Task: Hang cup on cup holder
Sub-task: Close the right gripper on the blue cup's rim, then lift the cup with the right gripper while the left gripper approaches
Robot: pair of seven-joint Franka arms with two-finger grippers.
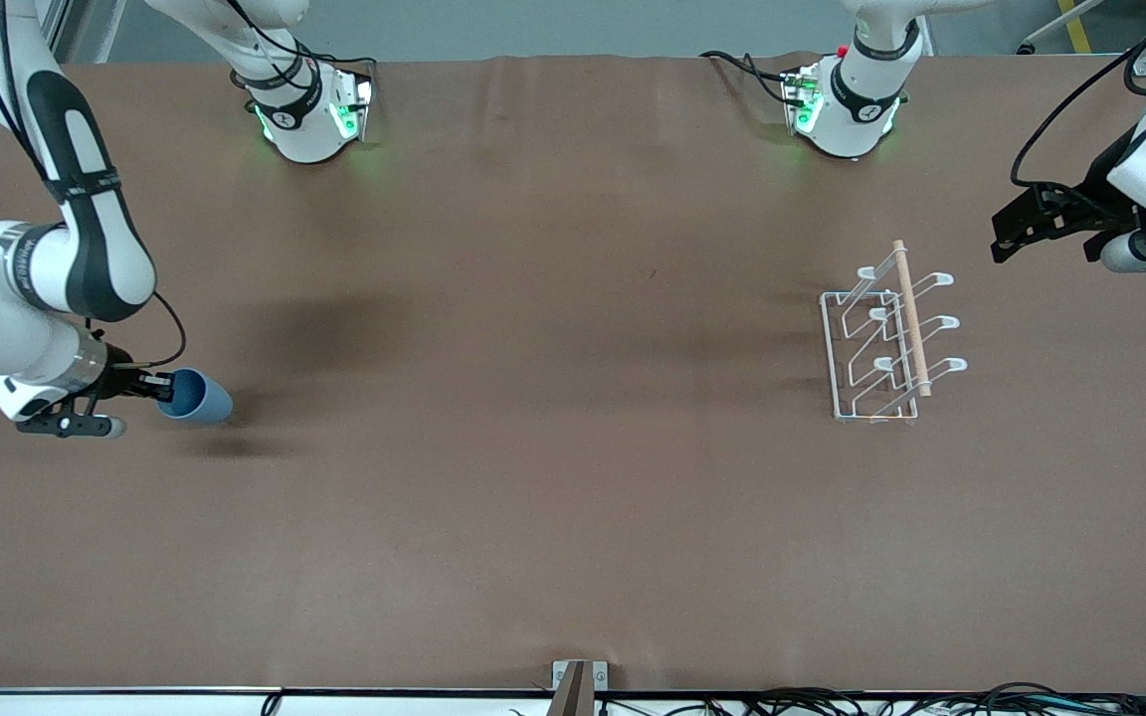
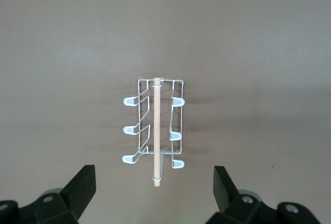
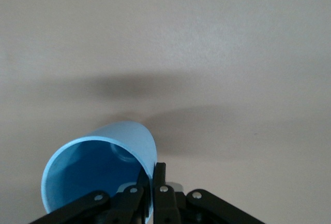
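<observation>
The light-blue cup (image 1: 197,396) hangs on its side above the brown table at the right arm's end, its mouth toward the gripper. My right gripper (image 1: 157,388) is shut on the cup's rim, one finger inside and one outside; the right wrist view shows the cup (image 3: 98,167) pinched at its wall by the right gripper (image 3: 153,182). The white wire cup holder (image 1: 886,338) with its wooden rod stands toward the left arm's end. My left gripper (image 1: 1016,234) hangs open in the air beside it, and the left wrist view shows the cup holder (image 2: 155,131) between the wide-apart fingertips of the left gripper (image 2: 155,185).
The brown table (image 1: 553,497) stretches bare between cup and cup holder. Both arm bases (image 1: 309,109) stand along the table's edge farthest from the front camera. Cables run along the near edge.
</observation>
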